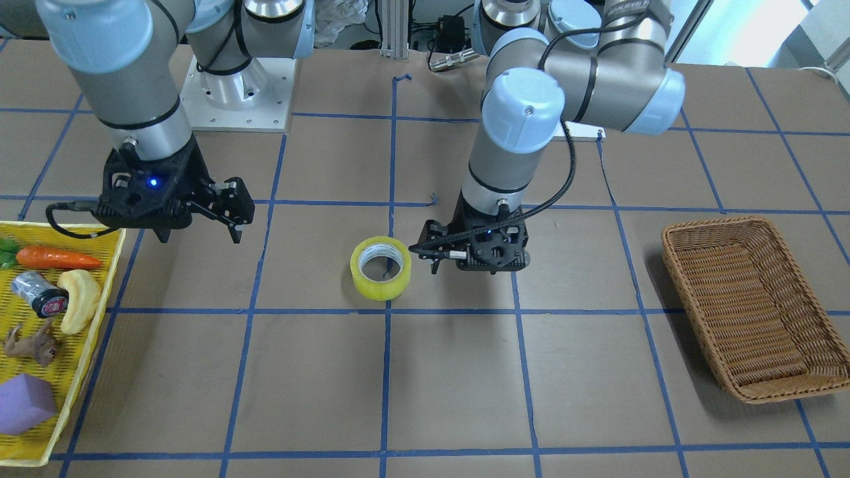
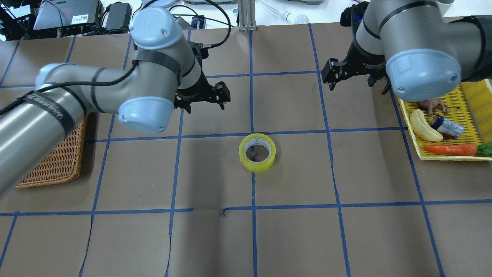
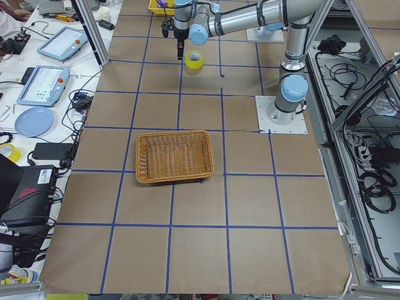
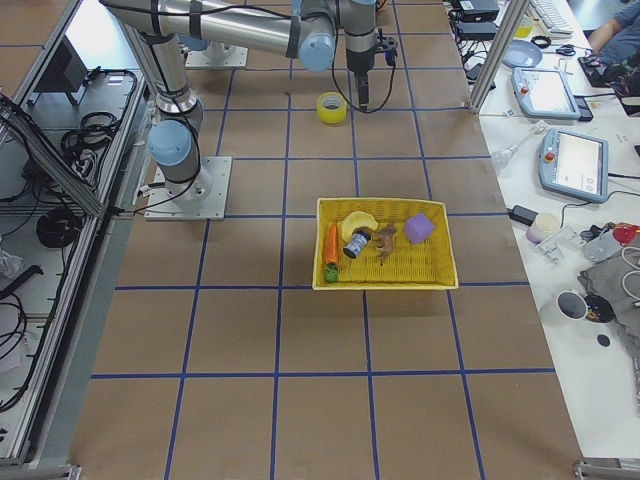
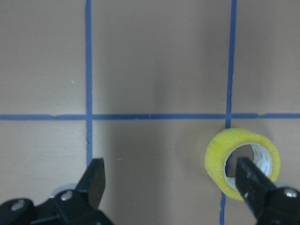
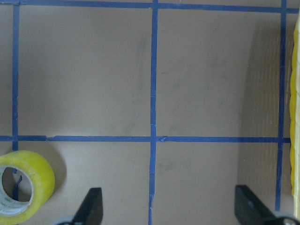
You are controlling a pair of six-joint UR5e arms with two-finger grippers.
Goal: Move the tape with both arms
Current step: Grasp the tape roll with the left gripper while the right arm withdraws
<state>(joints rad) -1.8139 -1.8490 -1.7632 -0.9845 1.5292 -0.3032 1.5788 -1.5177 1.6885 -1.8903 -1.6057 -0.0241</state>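
Resting flat on the brown paper worktop (image 2: pixel 115 238), hole upward, the tape (image 2: pixel 257 152) sits near the middle, right on one of the thin blue grid lines (image 2: pixel 252 238). It is a thick ring of glossy, see-through yellow wound on a white core with faint print inside. Nothing is gripping it.

In the overhead view, the left tool (image 5: pixel 173 187) hangs at about 10 o'clock from the roll, near it but not touching. Its two black fingers are spread wide with only bare paper between them. In its own wrist view the roll lies at about 4 o'clock, partly behind one finger (image 5: pixel 253 185).

The right tool (image 6: pixel 169 208) hangs farther off, at about 2 o'clock from the roll in the overhead view. Its fingers are likewise spread wide with nothing in them. Its wrist view shows the roll at 8 o'clock, cut by the frame's edge.

At 9 o'clock stands a rectangular woven wicker basket (image 2: pixel 57 161), tan and ribbed, partly under the left arm. At about 2 o'clock is a yellow mesh tray (image 2: pixel 467 96) holding an orange carrot (image 2: pixel 449 149), a pale yellow banana shape (image 2: pixel 423 125), a dark cylinder (image 2: pixel 446 126) and a brown toy animal (image 2: pixel 432 104). The front-facing view also shows a purple block (image 1: pixel 23 403) in it.
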